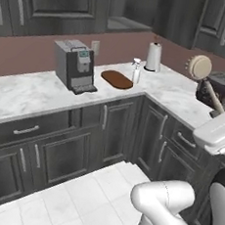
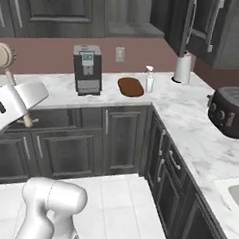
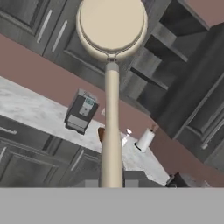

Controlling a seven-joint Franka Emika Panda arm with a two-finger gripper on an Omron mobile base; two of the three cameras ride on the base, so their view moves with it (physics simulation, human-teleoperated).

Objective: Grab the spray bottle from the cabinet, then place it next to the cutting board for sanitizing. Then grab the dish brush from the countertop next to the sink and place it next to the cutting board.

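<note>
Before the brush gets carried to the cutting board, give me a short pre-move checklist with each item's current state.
1. Gripper shut on dish brush: ok.
2. Brush lifted off countertop: ok.
3. Spray bottle already beside cutting board: ok, upright just right of it.
4. Free counter beside the board: ok, bare marble in front of it.
5. Coffee machine out of the way: ok, left of board.
6. Grip firmness on handle: cannot tell.

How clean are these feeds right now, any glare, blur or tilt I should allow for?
Left base view: even, flat light, no glare, cutting board and spray bottle clear but coarse. Right base view: the same, only soft shadows under the wall cabinets. Hand view: rolled, so the countertop runs diagonally; the dish brush looms large mid-picture, hiding part of the board.
</note>
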